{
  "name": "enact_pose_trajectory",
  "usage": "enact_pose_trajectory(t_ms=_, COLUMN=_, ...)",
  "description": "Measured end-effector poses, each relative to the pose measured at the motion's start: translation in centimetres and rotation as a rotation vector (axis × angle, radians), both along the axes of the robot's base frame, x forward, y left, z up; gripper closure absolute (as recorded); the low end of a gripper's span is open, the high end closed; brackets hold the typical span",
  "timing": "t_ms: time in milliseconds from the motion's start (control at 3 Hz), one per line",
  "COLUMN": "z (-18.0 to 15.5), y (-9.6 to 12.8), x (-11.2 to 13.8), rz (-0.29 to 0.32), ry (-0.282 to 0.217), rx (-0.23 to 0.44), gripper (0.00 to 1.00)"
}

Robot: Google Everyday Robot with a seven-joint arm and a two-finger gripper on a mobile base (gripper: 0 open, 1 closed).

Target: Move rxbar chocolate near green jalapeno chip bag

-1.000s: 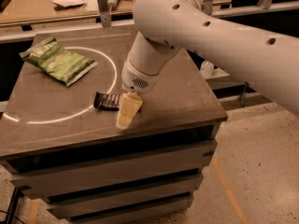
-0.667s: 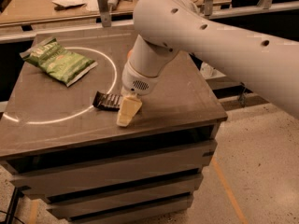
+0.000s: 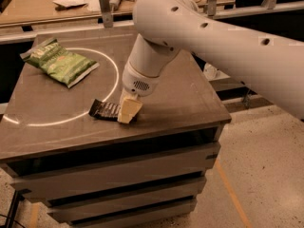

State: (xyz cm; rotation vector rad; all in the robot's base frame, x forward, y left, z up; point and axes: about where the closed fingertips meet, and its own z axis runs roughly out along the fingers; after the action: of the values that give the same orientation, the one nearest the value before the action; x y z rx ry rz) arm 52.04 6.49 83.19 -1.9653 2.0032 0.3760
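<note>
Gripper [image 3: 128, 112] low at one end of rxbar chocolate [image 3: 104, 109], perhaps touching

Snack bar [image 3: 103, 109]: small, flat, dark wrapper, pale lettering, lying near front of table [image 3: 185, 96]. Chip bag [image 3: 61, 63]: green, crinkly, lying flat back-left, well apart from bar. Gripper [image 3: 128, 112] at bar's right end.

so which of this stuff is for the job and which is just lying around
For the job: rxbar chocolate; green jalapeno chip bag; hand, down at the bar's right end.
Just lying about: papers on the back desk.
</note>
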Motion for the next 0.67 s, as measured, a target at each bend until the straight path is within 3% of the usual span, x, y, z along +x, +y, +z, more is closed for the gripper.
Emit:
enact_pose_trajectory(t_ms=333, z=-0.1, y=0.03, x=0.01, rz=0.011, ry=0.007, rx=0.0, gripper=1.0)
enact_pose_trajectory(t_ms=667, z=-0.1, y=0.03, x=0.01, rz=0.011, ry=0.007, rx=0.0, gripper=1.0)
